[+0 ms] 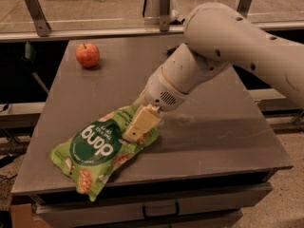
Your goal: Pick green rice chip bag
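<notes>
The green rice chip bag (pixel 95 151) lies flat near the table's front left corner. It is light green with a dark green circle reading "dang", seen upside down, and tan chip pictures. My gripper (pixel 137 128) is down on the bag's upper right end, touching it. The thick white arm (pixel 223 46) reaches in from the upper right and hides the gripper's far side. The bag rests on the table.
A red apple (pixel 87 54) sits at the back left of the grey table (pixel 218 127). A metal rail (pixel 95 30) runs behind the table. A drawer front with a handle (pixel 159 210) is below the front edge, which the bag's lower corner overhangs.
</notes>
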Action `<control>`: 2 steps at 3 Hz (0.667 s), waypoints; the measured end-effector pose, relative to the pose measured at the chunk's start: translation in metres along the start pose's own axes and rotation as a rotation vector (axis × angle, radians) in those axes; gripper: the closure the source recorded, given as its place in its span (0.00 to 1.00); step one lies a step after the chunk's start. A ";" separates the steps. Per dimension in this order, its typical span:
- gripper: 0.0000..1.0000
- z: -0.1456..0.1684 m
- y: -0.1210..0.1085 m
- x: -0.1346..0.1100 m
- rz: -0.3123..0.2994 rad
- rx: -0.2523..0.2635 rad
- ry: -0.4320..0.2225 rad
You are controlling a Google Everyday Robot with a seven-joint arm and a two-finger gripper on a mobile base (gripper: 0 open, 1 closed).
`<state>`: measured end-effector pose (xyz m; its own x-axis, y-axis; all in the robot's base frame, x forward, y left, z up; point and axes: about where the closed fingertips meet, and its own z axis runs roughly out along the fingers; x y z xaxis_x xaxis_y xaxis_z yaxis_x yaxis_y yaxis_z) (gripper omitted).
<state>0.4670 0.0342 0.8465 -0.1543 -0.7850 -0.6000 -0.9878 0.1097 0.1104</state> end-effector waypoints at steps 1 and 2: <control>0.87 -0.018 -0.011 0.004 0.035 0.043 -0.029; 1.00 -0.035 -0.017 0.009 0.069 0.079 -0.052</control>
<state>0.4826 0.0035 0.8669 -0.2205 -0.7414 -0.6338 -0.9731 0.2116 0.0911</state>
